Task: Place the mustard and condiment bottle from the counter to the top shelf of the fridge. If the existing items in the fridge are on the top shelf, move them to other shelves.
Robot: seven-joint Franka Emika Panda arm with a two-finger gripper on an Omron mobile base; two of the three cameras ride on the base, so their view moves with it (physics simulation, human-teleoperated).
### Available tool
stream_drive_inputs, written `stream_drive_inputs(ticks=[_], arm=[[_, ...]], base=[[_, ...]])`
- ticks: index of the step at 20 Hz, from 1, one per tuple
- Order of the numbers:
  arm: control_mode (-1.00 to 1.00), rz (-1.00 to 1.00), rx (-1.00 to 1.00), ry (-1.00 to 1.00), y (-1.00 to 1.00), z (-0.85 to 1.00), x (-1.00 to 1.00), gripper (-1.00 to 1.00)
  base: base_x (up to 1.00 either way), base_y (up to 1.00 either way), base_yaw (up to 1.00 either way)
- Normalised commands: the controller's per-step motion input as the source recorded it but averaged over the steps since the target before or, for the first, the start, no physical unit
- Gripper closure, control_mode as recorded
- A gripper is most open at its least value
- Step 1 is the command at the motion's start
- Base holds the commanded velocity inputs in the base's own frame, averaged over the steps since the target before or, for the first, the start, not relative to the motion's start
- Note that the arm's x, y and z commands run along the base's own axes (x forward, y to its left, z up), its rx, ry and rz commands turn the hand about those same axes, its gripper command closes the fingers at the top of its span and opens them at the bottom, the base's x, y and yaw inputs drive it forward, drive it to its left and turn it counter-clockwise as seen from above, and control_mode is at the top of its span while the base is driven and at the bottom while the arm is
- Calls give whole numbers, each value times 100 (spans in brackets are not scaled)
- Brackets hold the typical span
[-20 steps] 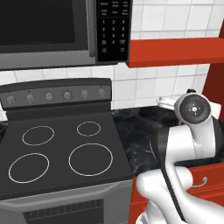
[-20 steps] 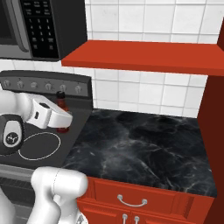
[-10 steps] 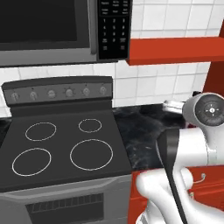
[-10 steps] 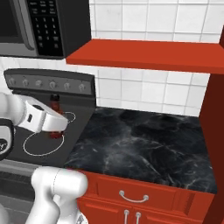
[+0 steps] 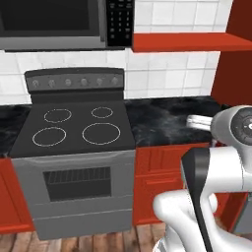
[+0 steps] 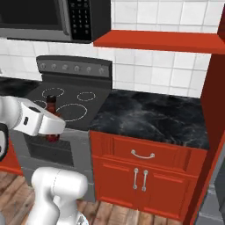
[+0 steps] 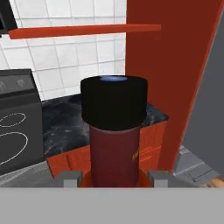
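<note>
The hand (image 6: 52,130) is gripping the small dark red condiment bottle with a thin neck and black cap (image 6: 51,115), carrying it upright at the lower left of the right base frame, off the black white-veined marble tabletop (image 6: 154,117) and in front of the grey stove (image 6: 66,105). Risk, as I judge it: the bottle slipping or tilting during a wide swing (its cap (image 7: 114,101) is looming large at the centre of the hand frame), or clipping the tall red cabinet panel (image 7: 175,65). No container interior is showing.
</note>
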Motion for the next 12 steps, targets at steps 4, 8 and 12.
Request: stream_drive_inputs(ticks=[4, 8, 12], arm=[[100, 0, 0, 0, 0, 0, 0, 100], [100, 0, 0, 0, 0, 0, 0, 100], [100, 0, 0, 0, 0, 0, 0, 100]], base=[[-100, -74, -25], [-99, -67, -46], [-74, -72, -54]])
